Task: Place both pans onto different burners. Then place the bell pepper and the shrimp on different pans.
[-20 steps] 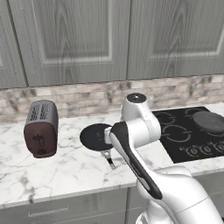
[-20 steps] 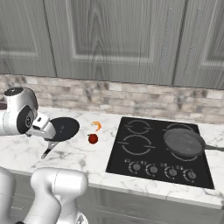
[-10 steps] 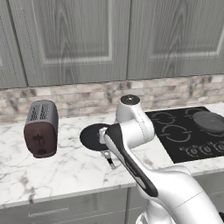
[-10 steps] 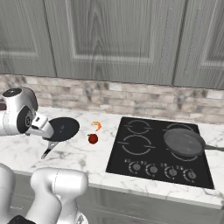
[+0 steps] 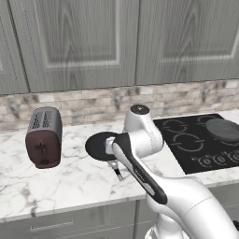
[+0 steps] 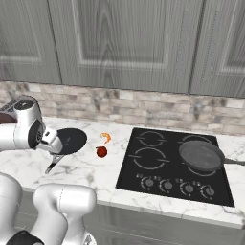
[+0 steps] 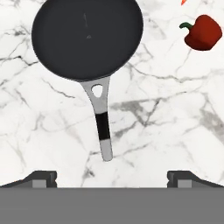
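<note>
A: What are the fingers doing right now?

B: The gripper (image 7: 112,177) is hanging with its jaws spread wide and nothing between them, just the two dark tips showing at six o'clock in the hand view. Straight ahead of them the handle (image 7: 101,122) is pointing back toward the tips.

A: And the handle belongs to which pan?

B: The black pan (image 7: 87,38), which is sitting flat on the marble counter (image 7: 166,122), filling the view from about ten to one o'clock. It is not yet on any burner. The dark grey pan (image 6: 201,155) is already resting on the cooktop (image 6: 143,174), over a ring at its right side.

A: How is it going to handle?

B: I'd judge it stiff and fairly heavy toward the dish, so it will be wanting to tip. The handle is a thin, straight metal strip with a dark sleeve partway along and a teardrop hole near the rim. Gripping close to the dish looks safest; the smooth metal could slip.

A: The food?

B: The bell pepper (image 7: 203,33), glossy red and lumpy, is lying at two o'clock, apart from the pan. The shrimp (image 6: 106,138), a thin orange curl, is lying just beyond it.
</note>
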